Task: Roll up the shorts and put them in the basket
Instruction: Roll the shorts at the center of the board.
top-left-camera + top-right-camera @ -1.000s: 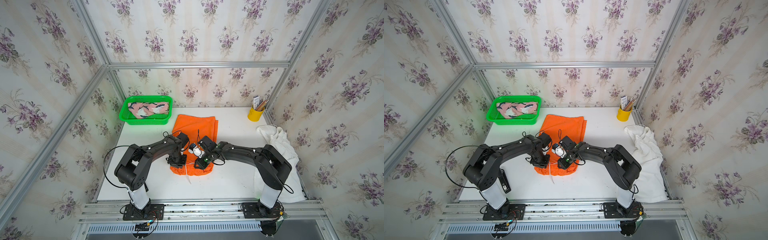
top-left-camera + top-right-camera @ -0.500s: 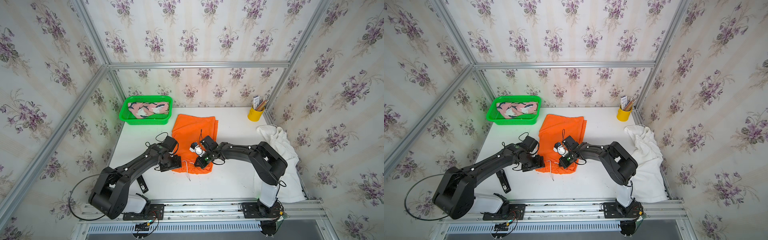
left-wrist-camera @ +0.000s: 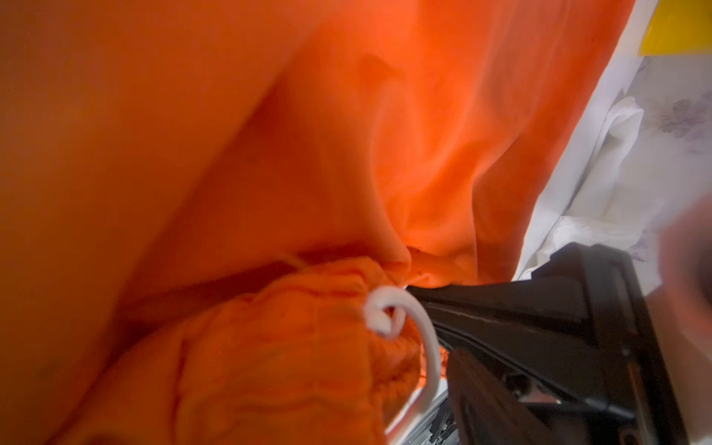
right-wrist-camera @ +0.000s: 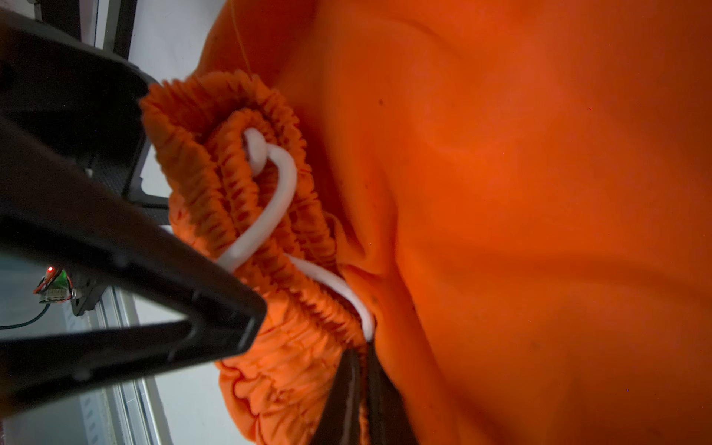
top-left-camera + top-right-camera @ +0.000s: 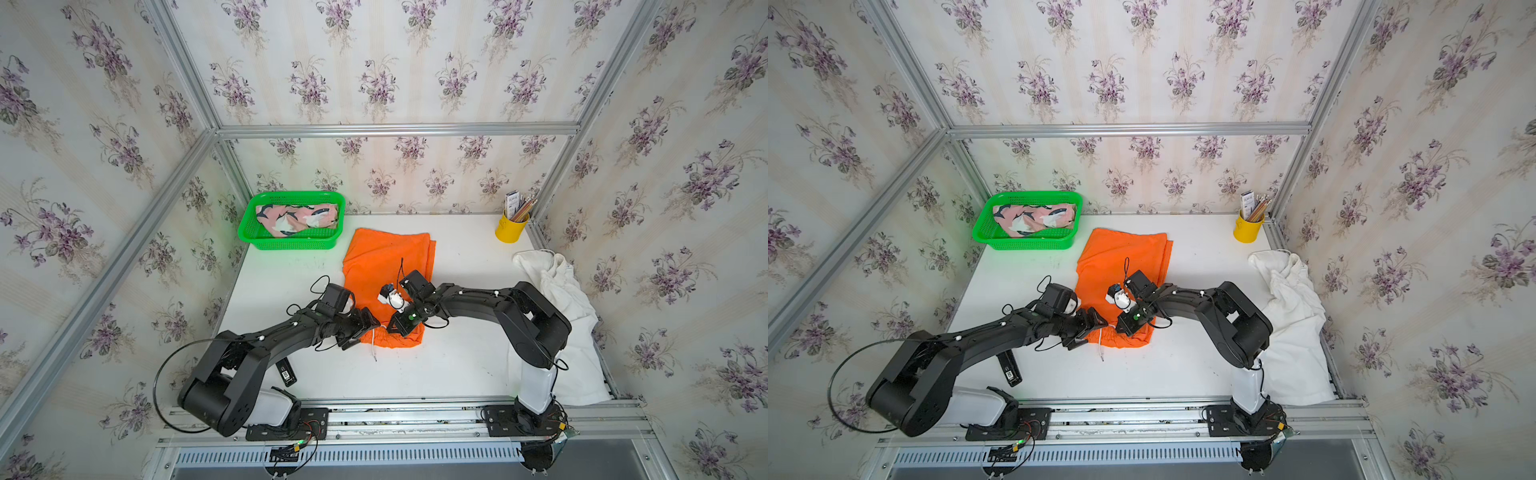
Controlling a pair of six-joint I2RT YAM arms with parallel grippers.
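The orange shorts point(image 5: 388, 266) lie flat mid-table in both top views, their near waistband end point(image 5: 1125, 338) bunched into a short roll. My right gripper point(image 5: 395, 328) is shut on that waistband; the right wrist view shows its fingers point(image 4: 348, 389) pinching a thin fold of orange cloth beside the white drawstring point(image 4: 269, 200). My left gripper point(image 5: 365, 331) stands open at the roll's left end, holding nothing. The pink printed shorts point(image 5: 297, 216) lie in the green basket point(image 5: 291, 245). The white shorts point(image 5: 559, 299) are heaped at the table's right edge.
A yellow cup of pencils point(image 5: 510, 230) stands in the back right corner. A small black device point(image 5: 286, 372) lies on the table by the left arm. The drawstring's loose end point(image 5: 375, 353) trails toward the front. Metal rails run along the front edge.
My left gripper let go of the orange cloth, opened wide and pulled off to the roll's left side while its arm swung low. The right gripper closed fully on the waistband.
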